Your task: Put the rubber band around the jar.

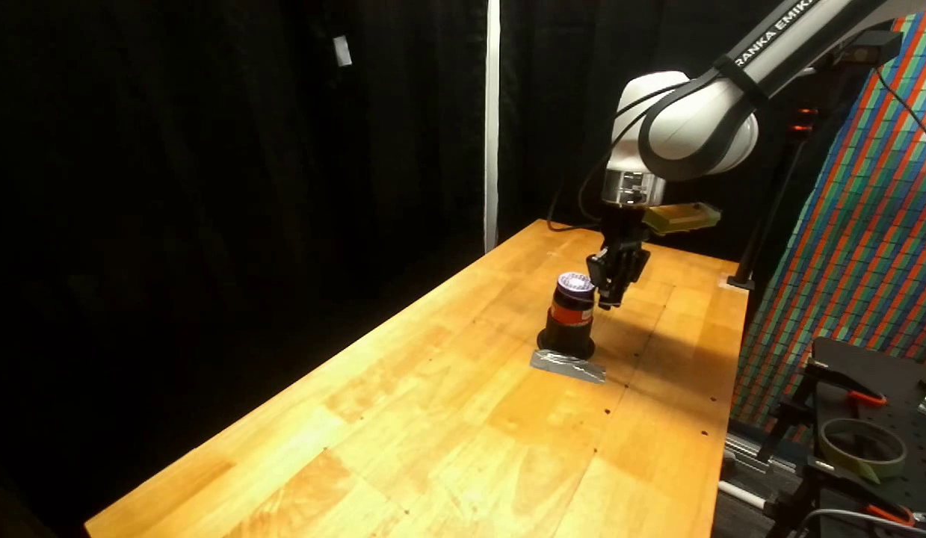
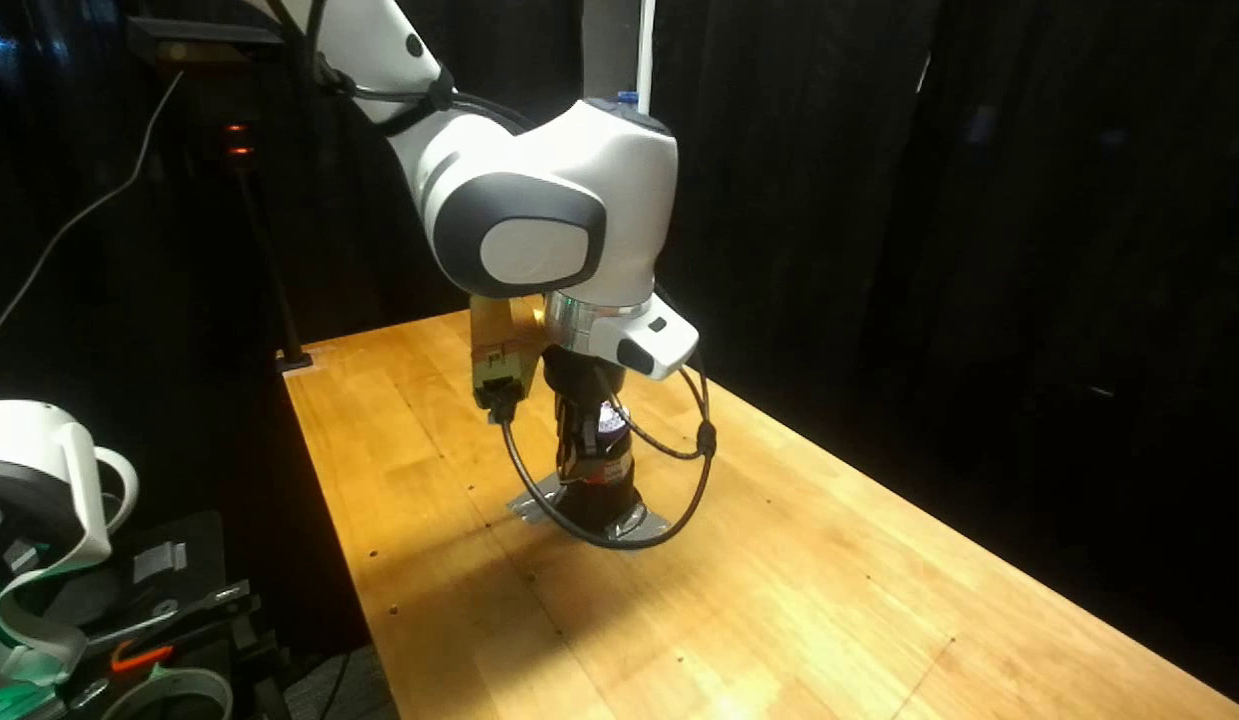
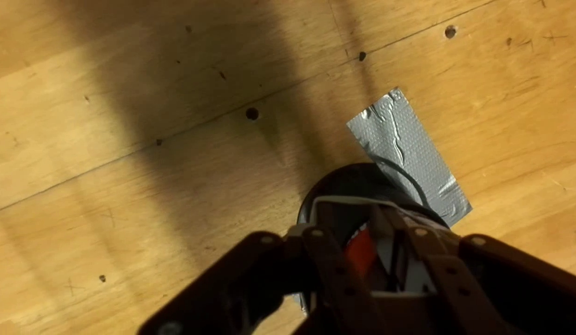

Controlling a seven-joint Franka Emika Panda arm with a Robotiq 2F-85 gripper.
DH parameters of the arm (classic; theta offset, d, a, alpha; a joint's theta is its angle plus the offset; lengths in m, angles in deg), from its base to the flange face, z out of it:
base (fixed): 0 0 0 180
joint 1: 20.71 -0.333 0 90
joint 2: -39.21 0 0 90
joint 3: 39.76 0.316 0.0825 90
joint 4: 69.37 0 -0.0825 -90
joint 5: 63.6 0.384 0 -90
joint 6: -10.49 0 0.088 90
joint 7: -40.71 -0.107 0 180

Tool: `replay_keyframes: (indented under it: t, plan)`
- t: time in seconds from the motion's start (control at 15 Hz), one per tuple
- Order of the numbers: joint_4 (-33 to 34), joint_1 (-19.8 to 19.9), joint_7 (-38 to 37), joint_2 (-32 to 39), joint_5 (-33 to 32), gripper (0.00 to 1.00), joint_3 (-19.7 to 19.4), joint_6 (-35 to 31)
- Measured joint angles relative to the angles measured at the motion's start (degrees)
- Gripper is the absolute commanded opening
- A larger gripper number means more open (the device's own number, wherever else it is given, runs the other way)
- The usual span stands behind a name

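The jar [image 1: 572, 314] stands upright on the table in an exterior view, dark with an orange-red band and a pale top. It also shows in an exterior view [image 2: 613, 470], partly behind the gripper. My gripper [image 1: 610, 304] points down right beside the jar's upper part. In the wrist view the fingers [image 3: 360, 223] stand apart, and a pale rubber band [image 3: 350, 200] is stretched across their tips. Part of the jar's orange-red band [image 3: 360, 251] shows between the fingers. How much of the rubber band reaches around the jar is hidden.
The jar's wide black base is held down by grey tape [image 1: 567, 366] on the wooden table [image 1: 448, 448]. A black cable [image 2: 706, 440] hangs in a loop from the wrist near the jar. A side cart with a tape roll [image 1: 862, 448] stands beyond the table edge.
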Motion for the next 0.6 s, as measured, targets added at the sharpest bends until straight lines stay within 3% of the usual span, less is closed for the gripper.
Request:
replay_keyframes:
  t: [0.6]
  plan:
    - [-10.4, -0.1, 3.3, -5.1, 0.4, 0.14, 2.1, -19.5]
